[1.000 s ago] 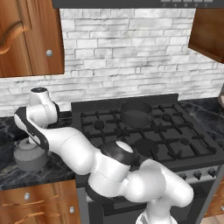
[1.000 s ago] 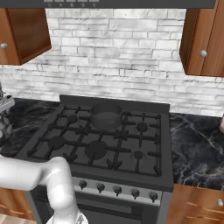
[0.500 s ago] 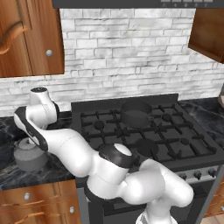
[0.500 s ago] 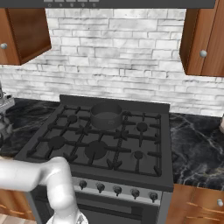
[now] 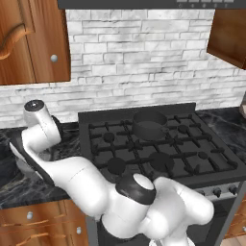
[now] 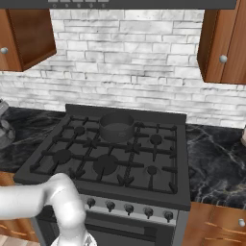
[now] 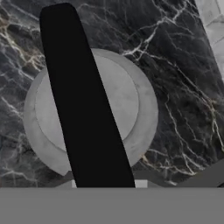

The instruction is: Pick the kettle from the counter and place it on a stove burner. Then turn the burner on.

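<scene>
The squat dull-grey metal kettle (image 7: 131, 105) hangs just above the black marble bench (image 7: 183, 87) left of the black gas stove (image 5: 158, 144). The hand (image 7: 105, 186) is clenched on the kettle's black arched handle (image 7: 83, 100), directly above the lid.

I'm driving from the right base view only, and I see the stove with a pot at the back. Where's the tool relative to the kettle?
Observer: The hand view looks straight down on the kettle. Its black handle runs between the tips of the tool, which press against it.
Operator: What is it over?
Observer: The black marble counter surrounds it on every side.
Operator: And the arm?
Observer: In the left base view it bends down over the counter, left of the stove.
</scene>
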You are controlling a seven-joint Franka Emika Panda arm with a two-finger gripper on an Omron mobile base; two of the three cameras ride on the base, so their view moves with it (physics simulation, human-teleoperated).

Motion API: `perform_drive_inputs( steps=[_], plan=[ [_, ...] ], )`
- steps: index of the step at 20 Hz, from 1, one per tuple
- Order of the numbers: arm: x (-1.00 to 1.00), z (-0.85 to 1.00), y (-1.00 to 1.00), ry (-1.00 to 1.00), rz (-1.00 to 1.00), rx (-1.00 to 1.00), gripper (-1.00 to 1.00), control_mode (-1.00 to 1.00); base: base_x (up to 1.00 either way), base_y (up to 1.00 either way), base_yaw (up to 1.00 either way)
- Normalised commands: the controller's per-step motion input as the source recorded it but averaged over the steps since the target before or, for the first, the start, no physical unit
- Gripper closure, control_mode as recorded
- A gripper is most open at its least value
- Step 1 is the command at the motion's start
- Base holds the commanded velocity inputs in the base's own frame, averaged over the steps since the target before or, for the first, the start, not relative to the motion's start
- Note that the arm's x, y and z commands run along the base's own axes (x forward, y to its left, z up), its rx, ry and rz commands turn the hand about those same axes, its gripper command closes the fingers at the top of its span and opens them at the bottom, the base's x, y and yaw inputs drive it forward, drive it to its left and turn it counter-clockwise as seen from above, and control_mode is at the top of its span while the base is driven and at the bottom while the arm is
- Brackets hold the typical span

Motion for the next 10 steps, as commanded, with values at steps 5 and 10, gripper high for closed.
perform_drive_inputs(
  steps=[5, 10],
  plan=[
    [-0.44, 0.25, -0.75, -0.37, 0.0, 0.0, 1.0, -1.0, 0.0, 0.0, 0.0],
    [-0.22, 0.69, -0.97, -0.1, -0.08, 0.05, 1.0, -1.0, 0.0, 0.0, 0.0]
  ],
)
